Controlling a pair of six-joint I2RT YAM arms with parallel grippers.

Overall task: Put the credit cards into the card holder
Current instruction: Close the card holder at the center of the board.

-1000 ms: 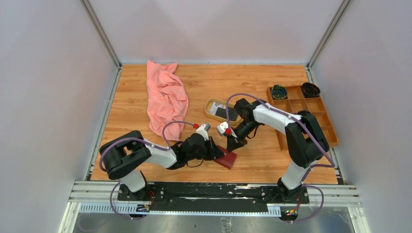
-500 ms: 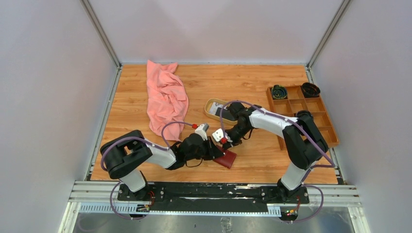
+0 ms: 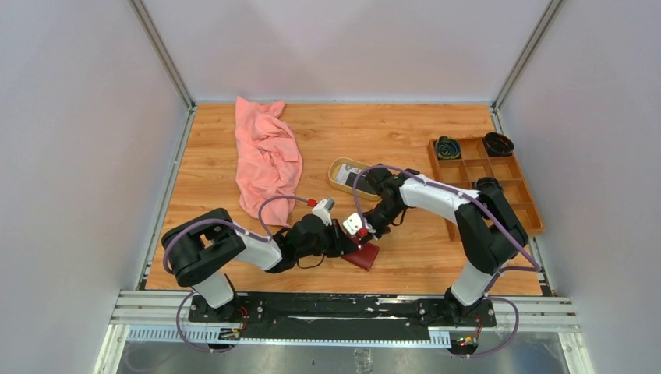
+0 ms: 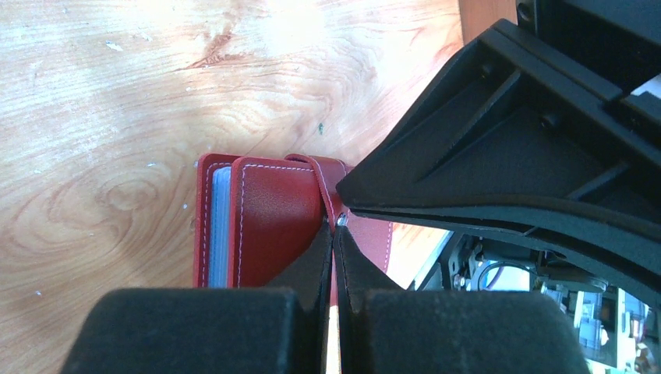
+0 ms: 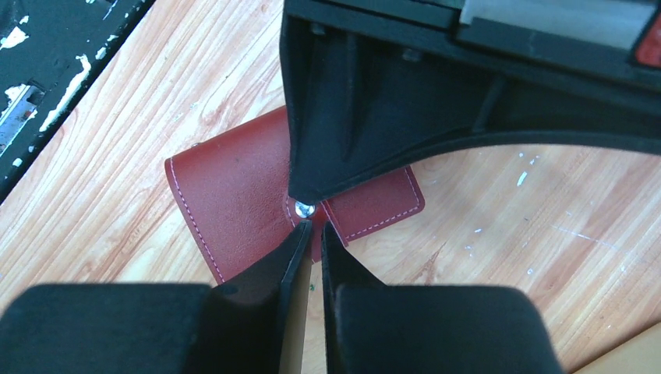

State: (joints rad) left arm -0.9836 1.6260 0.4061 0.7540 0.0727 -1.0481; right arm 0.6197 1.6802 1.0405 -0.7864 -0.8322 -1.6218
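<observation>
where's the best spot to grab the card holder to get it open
Probably the strap, near its pale snap, coming in from the snap end with a finger on each thin face. The card holder lies shut and flat on the table, so its covers offer little edge, while the strap loops clear of the cover. The left gripper, shut, sits right at that spot.

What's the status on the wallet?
Left gripper shut on wallet strap. Right gripper nearly closed at the snap, grip unclear. Wallet folded flat on table.
</observation>
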